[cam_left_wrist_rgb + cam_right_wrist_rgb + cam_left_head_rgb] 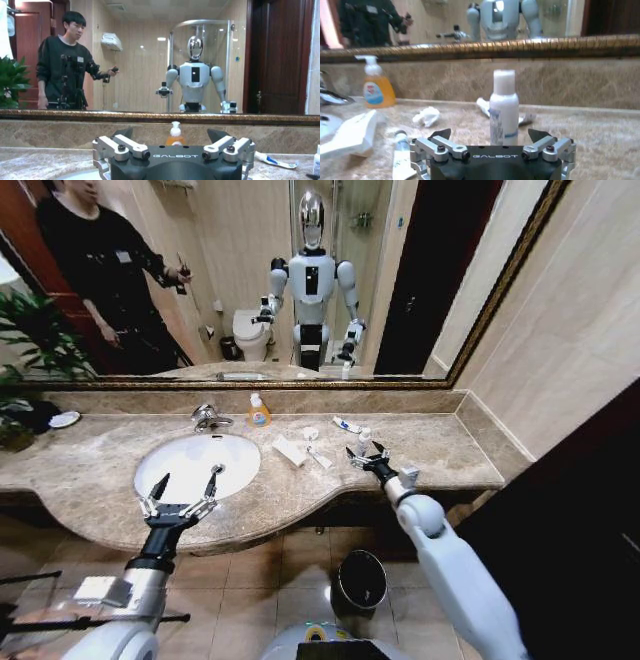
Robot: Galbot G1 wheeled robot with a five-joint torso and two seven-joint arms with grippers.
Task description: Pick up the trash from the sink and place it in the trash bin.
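The trash lies on the marble tabletop [420,442] between the sink [197,466] and the right edge, not in the basin itself: a flat white packet [290,450], a thin white tube [319,457] just beside it, a crumpled scrap [311,433] nearer the back wall, a second tube [347,425] at the back, and a tiny bottle [363,442] standing upright. The right hand [366,455] hangs low over the tabletop with its fingers spread and nothing between them; in the right wrist view the bottle [503,107] stands straight ahead of it, just beyond the fingertips, apart from them. The left hand [182,488] hovers over the front rim of the sink, also released and empty. The trash bin [361,580] sits on the floor below the tabletop's front edge, and nothing white shows inside it. By my reading the task has barely begun: every piece is still to be lifted and carried down. The orange soap bottle [259,412] by the faucet [207,418] is no part of it.
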